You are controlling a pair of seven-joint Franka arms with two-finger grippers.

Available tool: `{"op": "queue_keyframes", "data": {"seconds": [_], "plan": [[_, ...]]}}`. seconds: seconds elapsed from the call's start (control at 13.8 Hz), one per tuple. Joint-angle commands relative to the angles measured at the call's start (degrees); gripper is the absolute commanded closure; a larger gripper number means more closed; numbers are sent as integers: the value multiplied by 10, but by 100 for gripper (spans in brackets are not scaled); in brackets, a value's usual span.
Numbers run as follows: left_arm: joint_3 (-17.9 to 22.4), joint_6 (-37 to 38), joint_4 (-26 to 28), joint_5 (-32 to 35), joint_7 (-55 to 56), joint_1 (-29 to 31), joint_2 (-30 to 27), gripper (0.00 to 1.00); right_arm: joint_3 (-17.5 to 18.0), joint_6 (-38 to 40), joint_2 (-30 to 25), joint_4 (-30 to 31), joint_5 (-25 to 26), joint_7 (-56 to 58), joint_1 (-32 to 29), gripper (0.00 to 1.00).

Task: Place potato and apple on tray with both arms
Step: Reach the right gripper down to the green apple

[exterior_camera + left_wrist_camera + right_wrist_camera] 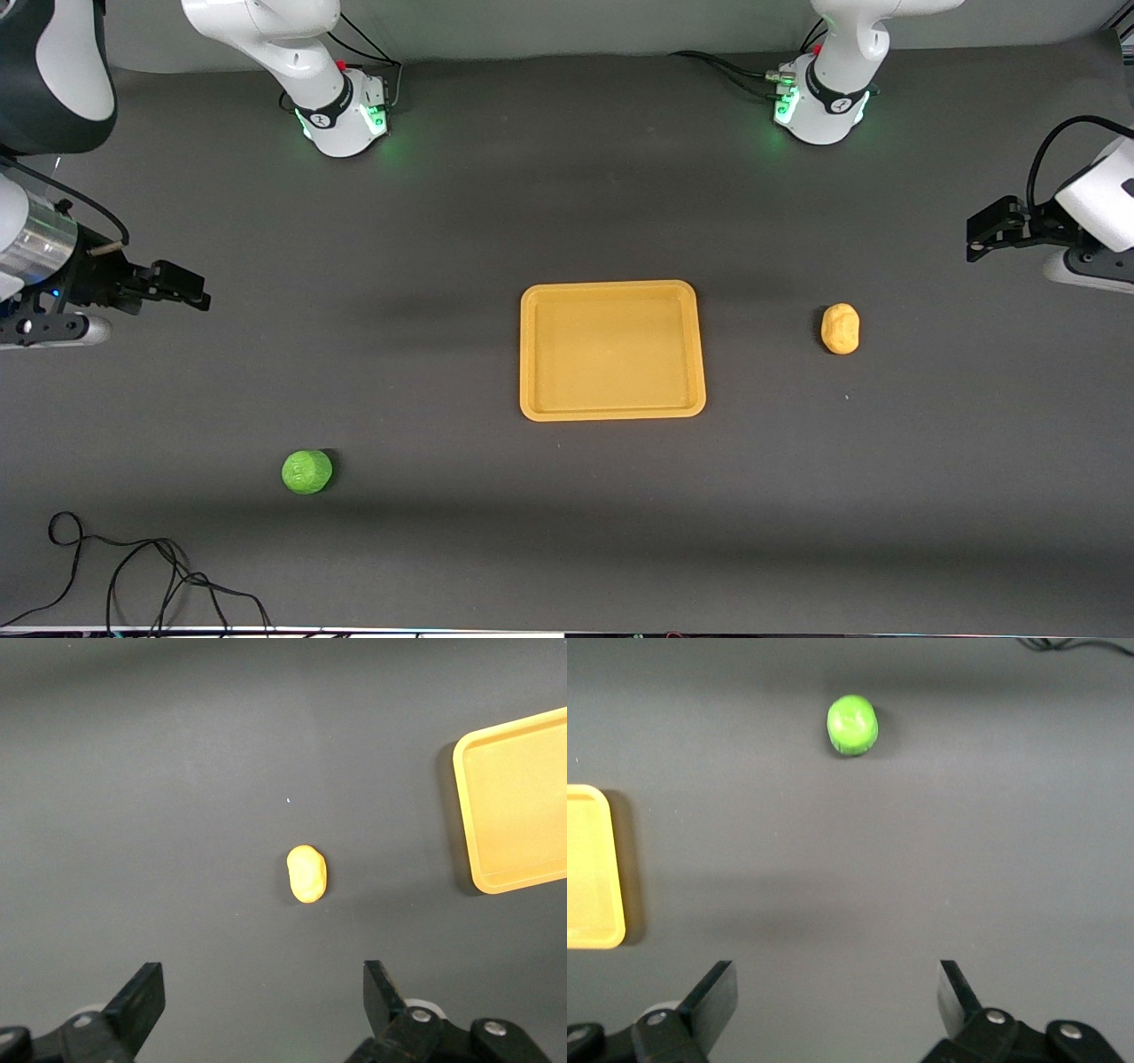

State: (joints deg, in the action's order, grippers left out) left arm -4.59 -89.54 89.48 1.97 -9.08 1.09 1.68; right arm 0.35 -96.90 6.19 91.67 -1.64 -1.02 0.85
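Both pincers gape over bare table ends, left pincer [979, 237], right pincer [190, 292].

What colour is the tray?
Yellow-orange; the tray shows best in the front view.

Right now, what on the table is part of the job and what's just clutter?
Job:
- potato, toward the left arm's end
- apple, toward the right arm's end
- tray, bare, mid-table
- left gripper, open, holding nothing
- right gripper, open, holding nothing

Lying about:
- loose black cable at the table edge nearest the camera
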Motion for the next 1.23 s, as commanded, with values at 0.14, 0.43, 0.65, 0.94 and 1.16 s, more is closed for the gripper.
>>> {"op": "queue_keyframes", "data": {"seconds": [0.14,0.43,0.65,0.94,1.16], "plan": [[-3,12,-7,11,11,-5,3,0,-4,26,129,-187,-6,-5,0,0],[2,3,-11,32,2,5,7,0,-4,33,202,-263,-8,-4,-2,0],[2,1,-13,32,1,7,11,0,-4,28,230,-265,-10,-3,-2,0],[2,2,-13,31,2,10,16,0,-4,-42,268,-238,-10,-7,1,0],[2,1,-13,24,2,11,16,0,-4,-124,271,-179,-11,-8,2,0]]}}
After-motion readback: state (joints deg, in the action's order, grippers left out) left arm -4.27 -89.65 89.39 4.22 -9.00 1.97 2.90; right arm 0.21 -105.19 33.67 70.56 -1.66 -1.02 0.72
